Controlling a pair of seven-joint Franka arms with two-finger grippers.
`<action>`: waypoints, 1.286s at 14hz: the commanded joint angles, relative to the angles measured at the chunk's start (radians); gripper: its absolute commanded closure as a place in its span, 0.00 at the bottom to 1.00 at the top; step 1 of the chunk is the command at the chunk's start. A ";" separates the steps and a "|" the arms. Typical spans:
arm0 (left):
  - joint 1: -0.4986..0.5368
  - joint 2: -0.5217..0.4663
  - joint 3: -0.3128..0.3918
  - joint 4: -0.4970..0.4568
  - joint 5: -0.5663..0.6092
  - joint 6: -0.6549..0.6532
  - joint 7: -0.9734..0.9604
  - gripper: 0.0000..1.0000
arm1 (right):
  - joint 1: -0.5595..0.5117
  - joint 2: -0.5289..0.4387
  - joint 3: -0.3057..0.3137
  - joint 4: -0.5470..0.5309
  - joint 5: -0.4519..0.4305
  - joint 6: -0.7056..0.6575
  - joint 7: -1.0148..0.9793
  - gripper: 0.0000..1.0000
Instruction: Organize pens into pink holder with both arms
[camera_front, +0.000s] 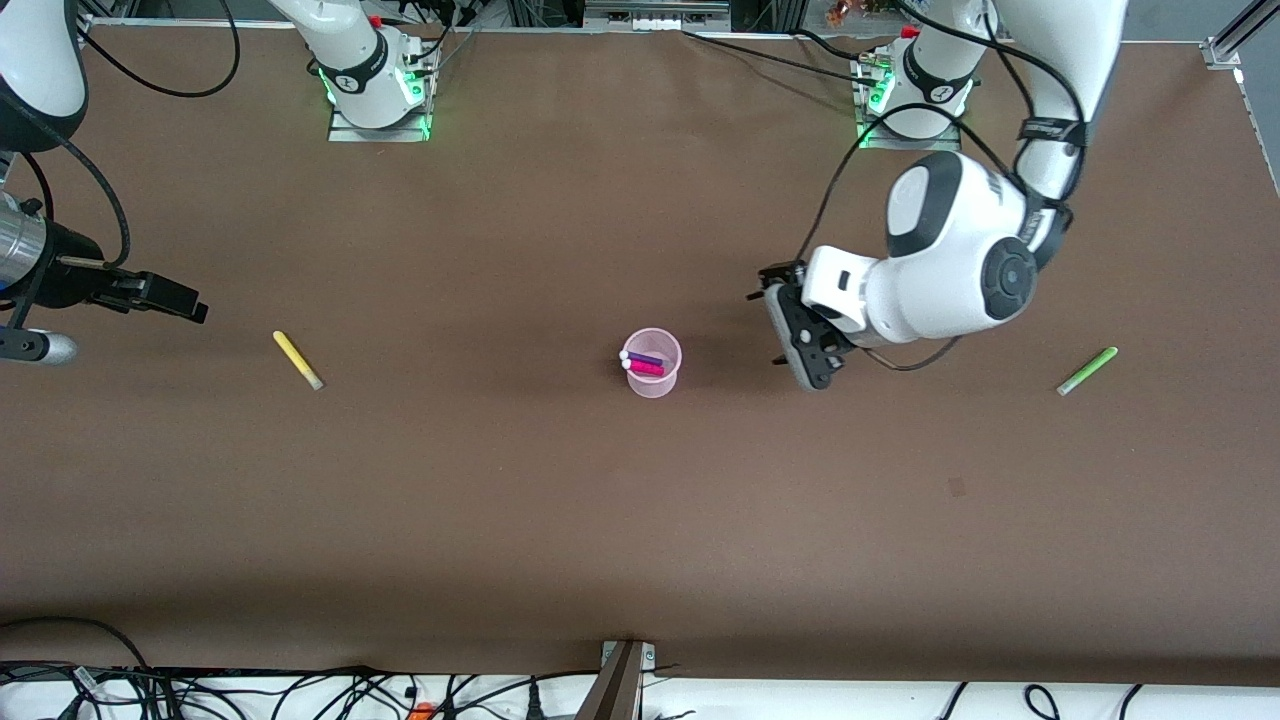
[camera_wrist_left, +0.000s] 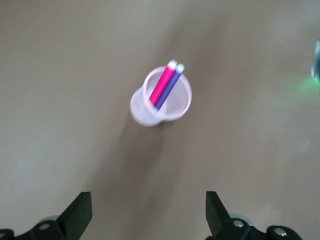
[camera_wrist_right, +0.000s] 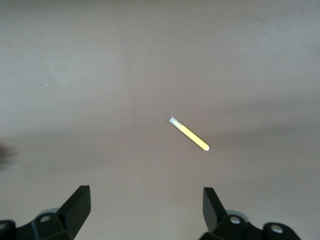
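The pink holder (camera_front: 655, 385) stands mid-table with the magenta pen (camera_front: 648, 368) and the purple pen (camera_front: 645, 357) in it. My left gripper (camera_front: 772, 326) is open and empty, in the air beside the holder toward the left arm's end. In the left wrist view the holder (camera_wrist_left: 142, 112), magenta pen (camera_wrist_left: 162, 82) and purple pen (camera_wrist_left: 170, 86) lie ahead of the open left gripper (camera_wrist_left: 149, 215). The yellow pen (camera_front: 298, 360) lies toward the right arm's end, with my open, empty right gripper (camera_front: 185, 300) up near it. It also shows in the right wrist view (camera_wrist_right: 189, 134), ahead of the right gripper (camera_wrist_right: 146, 212). The lime green pen (camera_front: 1088, 370) lies toward the left arm's end.
The brown table (camera_front: 500, 500) carries only the holder and the two loose pens. Cables run along the edge nearest the front camera, and a metal post (camera_front: 622, 680) stands there.
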 joint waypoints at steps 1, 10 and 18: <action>0.049 -0.011 -0.004 0.067 0.147 -0.156 -0.156 0.00 | 0.050 -0.025 -0.062 -0.028 0.000 0.014 0.013 0.01; 0.101 -0.020 -0.005 0.386 0.555 -0.619 -0.721 0.00 | 0.052 -0.014 -0.061 -0.028 -0.006 0.028 0.012 0.01; 0.155 -0.336 0.082 0.137 0.540 -0.381 -0.755 0.00 | 0.066 -0.013 -0.058 -0.028 -0.002 0.037 0.013 0.01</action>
